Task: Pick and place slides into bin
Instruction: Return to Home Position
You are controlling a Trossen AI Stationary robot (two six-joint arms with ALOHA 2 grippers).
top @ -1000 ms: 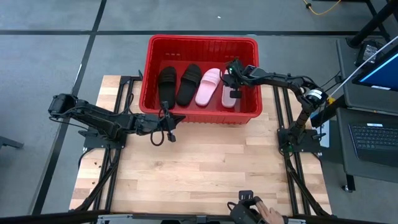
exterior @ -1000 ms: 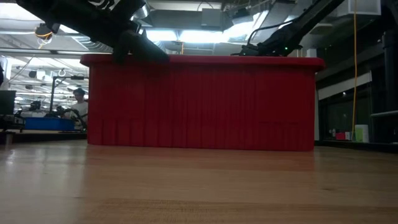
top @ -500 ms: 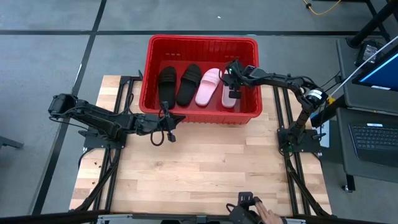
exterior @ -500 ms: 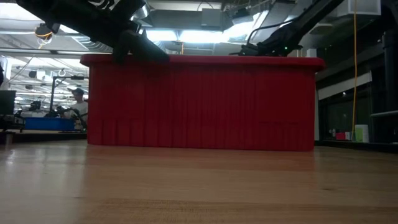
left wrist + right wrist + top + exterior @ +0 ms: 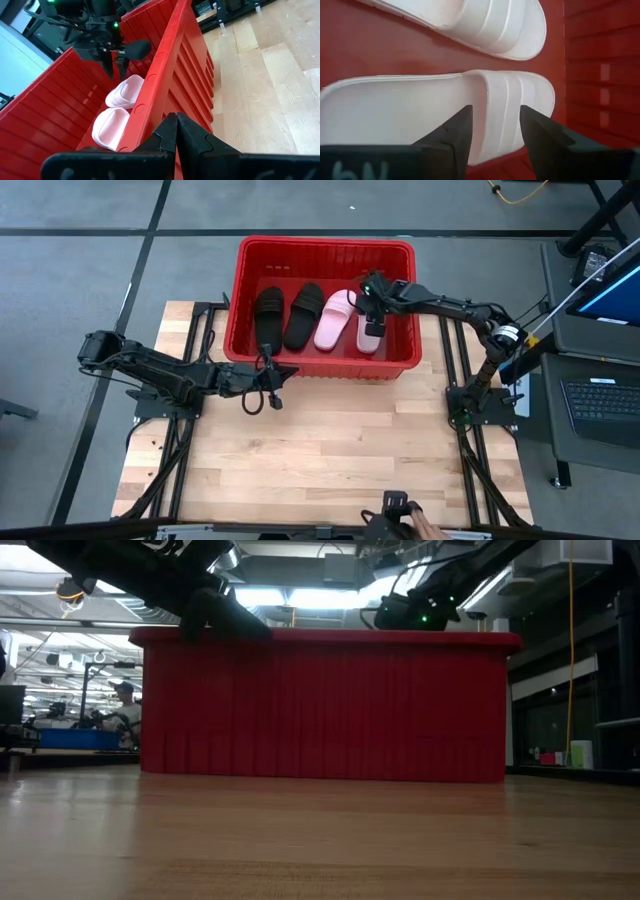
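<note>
The red bin [image 5: 325,252] stands at the table's far middle. Four slides lie side by side on its floor: two black ones [image 5: 268,315] [image 5: 303,313] and two pale pink ones [image 5: 335,318] [image 5: 368,338]. My right gripper [image 5: 492,125] is open and points down, just above the rightmost pink slide [image 5: 420,107], by its strap. The left wrist view shows it [image 5: 114,67] clear of both pink slides [image 5: 125,90]. My left gripper [image 5: 176,122] is shut and empty, level, just outside the bin's near wall [image 5: 172,75].
Bare wooden tabletop [image 5: 330,450] lies in front of the bin. A person's hand [image 5: 420,525] shows at the table's near edge. The bin's front wall [image 5: 320,705] hides its inside in the low view. A laptop [image 5: 600,405] stands off the table's right side.
My right gripper has risen a little inside the bin and drawn slightly toward the table's far left, over the rightmost pink slide. The slides lie as before.
</note>
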